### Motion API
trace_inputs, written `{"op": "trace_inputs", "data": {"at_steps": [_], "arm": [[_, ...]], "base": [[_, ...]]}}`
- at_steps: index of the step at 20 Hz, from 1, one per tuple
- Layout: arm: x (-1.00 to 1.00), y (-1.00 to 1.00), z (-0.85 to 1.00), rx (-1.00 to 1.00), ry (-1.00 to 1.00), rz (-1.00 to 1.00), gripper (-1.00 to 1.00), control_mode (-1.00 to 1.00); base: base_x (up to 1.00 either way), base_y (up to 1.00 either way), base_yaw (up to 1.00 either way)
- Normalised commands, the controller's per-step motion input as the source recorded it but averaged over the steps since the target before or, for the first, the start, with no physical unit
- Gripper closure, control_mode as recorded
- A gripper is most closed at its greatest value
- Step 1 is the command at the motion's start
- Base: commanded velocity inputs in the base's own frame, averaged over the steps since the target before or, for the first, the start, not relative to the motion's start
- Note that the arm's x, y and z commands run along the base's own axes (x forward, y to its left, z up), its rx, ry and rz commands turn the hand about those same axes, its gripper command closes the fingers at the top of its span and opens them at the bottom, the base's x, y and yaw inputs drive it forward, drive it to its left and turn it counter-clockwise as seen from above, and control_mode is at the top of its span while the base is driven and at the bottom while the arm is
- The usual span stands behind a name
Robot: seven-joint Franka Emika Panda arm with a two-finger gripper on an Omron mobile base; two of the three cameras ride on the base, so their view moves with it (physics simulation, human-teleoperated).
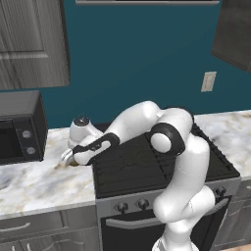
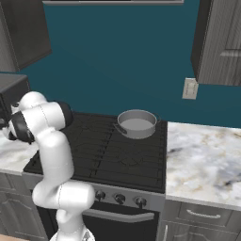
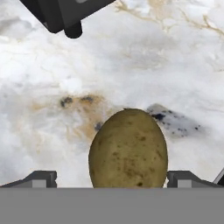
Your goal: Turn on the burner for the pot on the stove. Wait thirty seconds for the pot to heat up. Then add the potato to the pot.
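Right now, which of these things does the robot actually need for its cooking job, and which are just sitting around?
Needed:
potato, on the counter between the open gripper tips
pot, at the stove's back
stove

Just there:
microwave
wall outlet
cabinets

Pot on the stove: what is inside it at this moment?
The pot shows only its bare pale grey inside. Its near wall hides a strip of the floor. The potato lies on the marble counter, between the open gripper's fingertips.
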Motion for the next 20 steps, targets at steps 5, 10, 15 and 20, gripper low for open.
{"op": "trace_inputs", "data": {"at_steps": [5, 10, 15, 20], "arm": [[0.18, 0.02, -0.27, 0.00, 0.00, 0.00, -1.00, -1.00], [0.11, 0.08, -0.30, 0.00, 0.00, 0.00, -1.00, -1.00], [0.01, 0.18, -0.35, -0.01, 0.00, 0.00, 1.00, -1.00], [-0.09, 0.00, -0.28, 0.00, 0.00, 0.00, 1.00, -1.00]], "base": [[0.00, 0.00, 0.00], [0.00, 0.00, 0.00], [0.00, 0.00, 0.00], [0.00, 0.00, 0.00]]}}
